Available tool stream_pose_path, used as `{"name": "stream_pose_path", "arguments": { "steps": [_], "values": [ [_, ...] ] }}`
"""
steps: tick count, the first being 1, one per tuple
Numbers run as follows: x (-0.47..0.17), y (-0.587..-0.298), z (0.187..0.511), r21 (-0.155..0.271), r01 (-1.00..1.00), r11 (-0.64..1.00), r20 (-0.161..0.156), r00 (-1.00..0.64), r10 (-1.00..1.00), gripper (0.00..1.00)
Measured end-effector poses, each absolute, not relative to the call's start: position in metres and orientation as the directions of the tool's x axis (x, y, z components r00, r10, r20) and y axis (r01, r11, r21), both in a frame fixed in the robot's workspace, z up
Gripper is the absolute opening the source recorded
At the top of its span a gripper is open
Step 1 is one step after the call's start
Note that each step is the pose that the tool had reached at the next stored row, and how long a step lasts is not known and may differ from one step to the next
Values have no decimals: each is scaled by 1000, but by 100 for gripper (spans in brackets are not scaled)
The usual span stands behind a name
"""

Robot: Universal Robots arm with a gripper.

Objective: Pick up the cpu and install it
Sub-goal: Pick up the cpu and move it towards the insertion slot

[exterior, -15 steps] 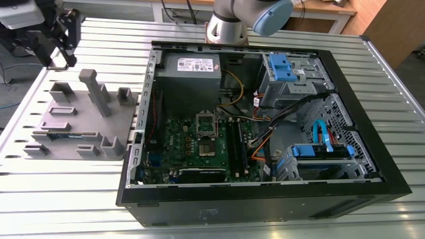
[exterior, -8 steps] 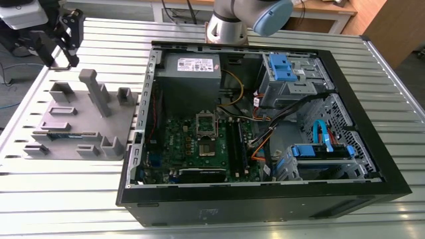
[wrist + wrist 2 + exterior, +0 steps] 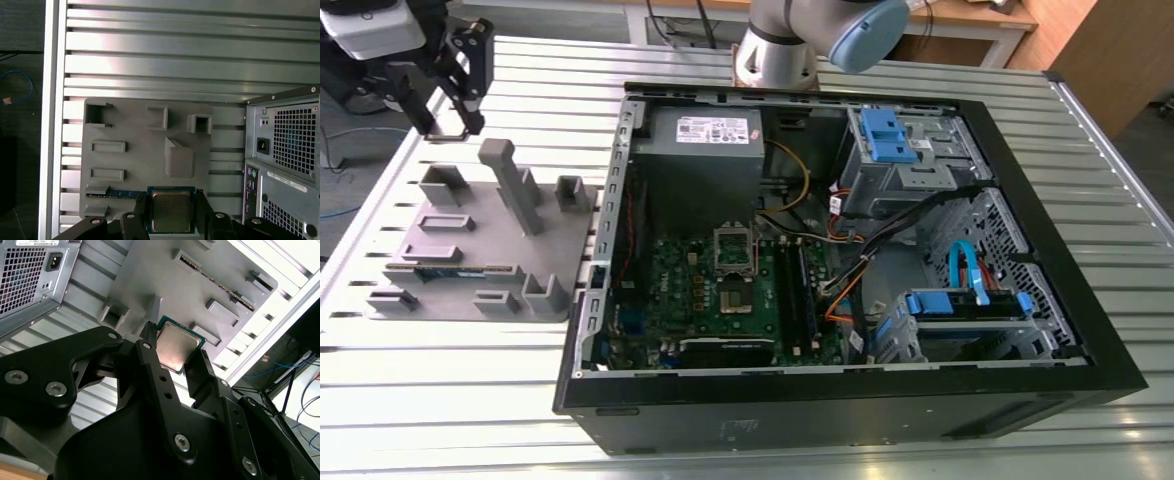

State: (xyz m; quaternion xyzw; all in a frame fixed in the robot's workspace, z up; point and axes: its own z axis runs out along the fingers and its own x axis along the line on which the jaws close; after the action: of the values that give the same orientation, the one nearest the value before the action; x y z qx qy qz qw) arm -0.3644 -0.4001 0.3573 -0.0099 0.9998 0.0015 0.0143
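The cpu, a small square chip with a shiny silver top and a dark green rim, sits between my gripper's two black fingers, which are shut on two of its opposite edges. In the first wrist view the cpu hangs in the gripper above the near edge of the grey tray. The exterior view puts the gripper high over the tray's far end, at the exterior view's left. The motherboard socket lies inside the open computer case, well away from the gripper.
A long green memory stick lies in a slot of the tray, well below the fingers and off to one side. Upright grey posts rise from the tray. The case's power supply, blue drive cages and cables crowd its interior.
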Motion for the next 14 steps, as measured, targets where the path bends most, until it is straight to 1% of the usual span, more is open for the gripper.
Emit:
{"name": "stream_pose_path", "arguments": {
  "steps": [14],
  "values": [
    [-357, -400, 357, 3, -20, 1000, -29, -999, -20, 47]
  ]
}}
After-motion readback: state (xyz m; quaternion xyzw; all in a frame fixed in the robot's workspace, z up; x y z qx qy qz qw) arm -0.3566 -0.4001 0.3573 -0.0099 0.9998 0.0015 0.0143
